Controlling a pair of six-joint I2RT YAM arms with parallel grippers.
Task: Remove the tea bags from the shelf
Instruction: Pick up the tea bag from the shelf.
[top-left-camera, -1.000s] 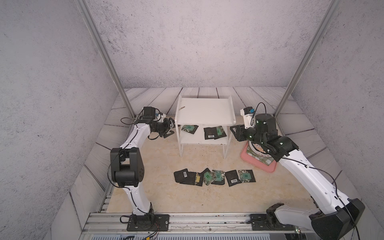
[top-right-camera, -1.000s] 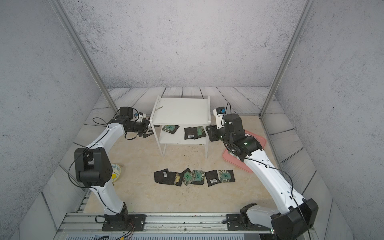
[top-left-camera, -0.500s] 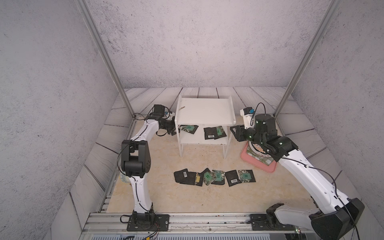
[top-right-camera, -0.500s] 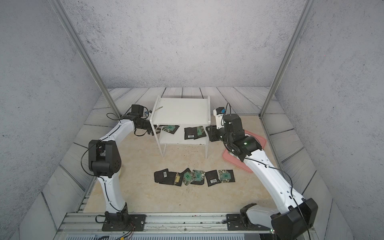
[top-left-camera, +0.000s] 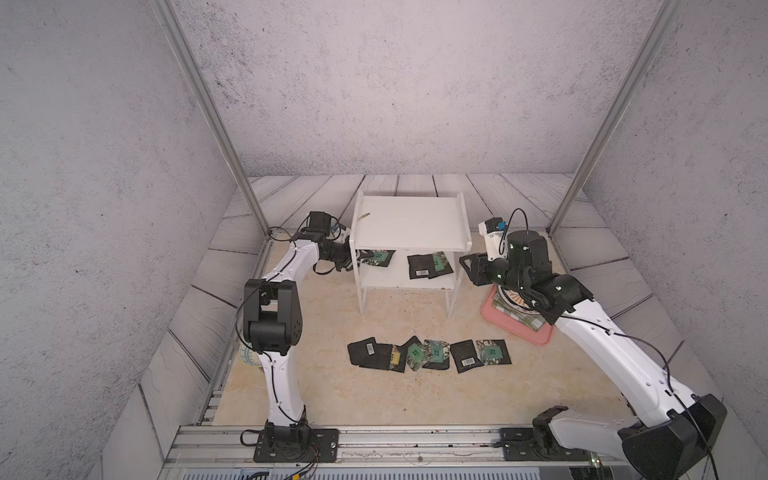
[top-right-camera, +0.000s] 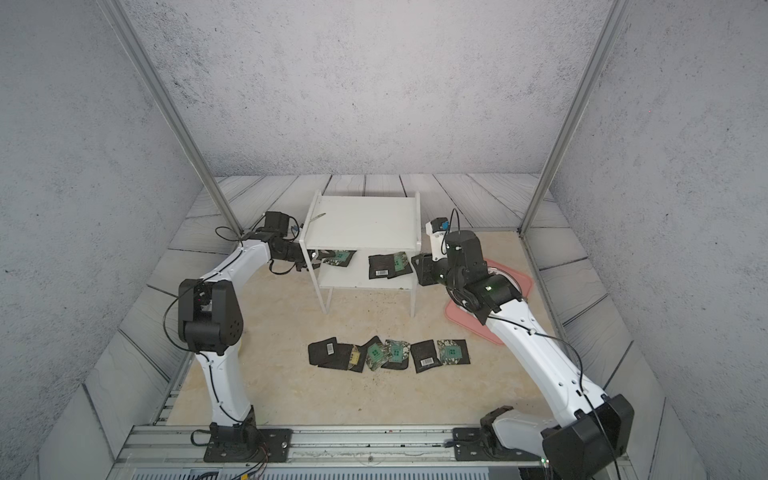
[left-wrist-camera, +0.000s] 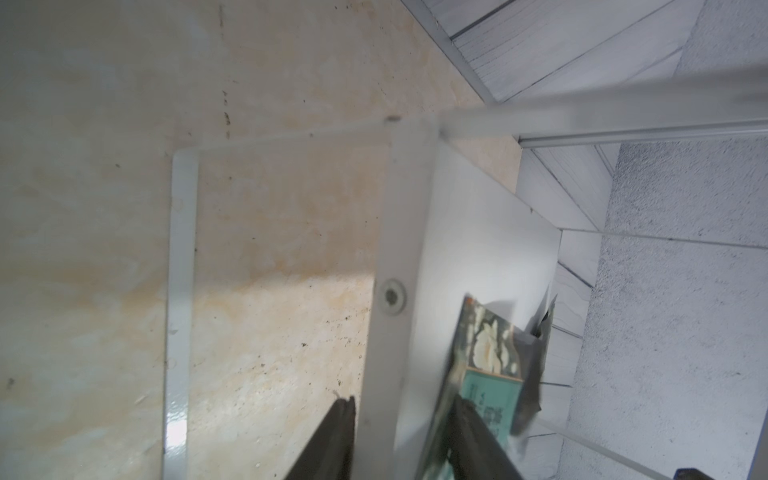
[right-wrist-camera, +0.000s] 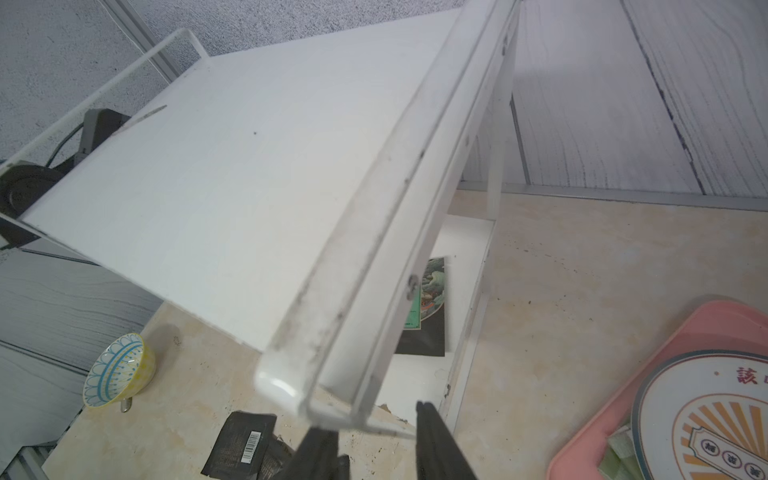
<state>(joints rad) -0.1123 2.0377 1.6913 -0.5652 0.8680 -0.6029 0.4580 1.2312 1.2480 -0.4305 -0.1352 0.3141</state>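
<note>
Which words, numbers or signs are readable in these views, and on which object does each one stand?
"該", red, on the round plate; the next sign is cut off by the frame.
Small characters in the plate's orange medallions: too blurred to read.
Barcode on the black tea bag on the table: digits unreadable.
Label of the green-labelled tea bag at the shelf: blurred.

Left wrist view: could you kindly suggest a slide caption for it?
Left fingers straddle a side rail of the shelf, one over a green-labelled tea bag.
</note>
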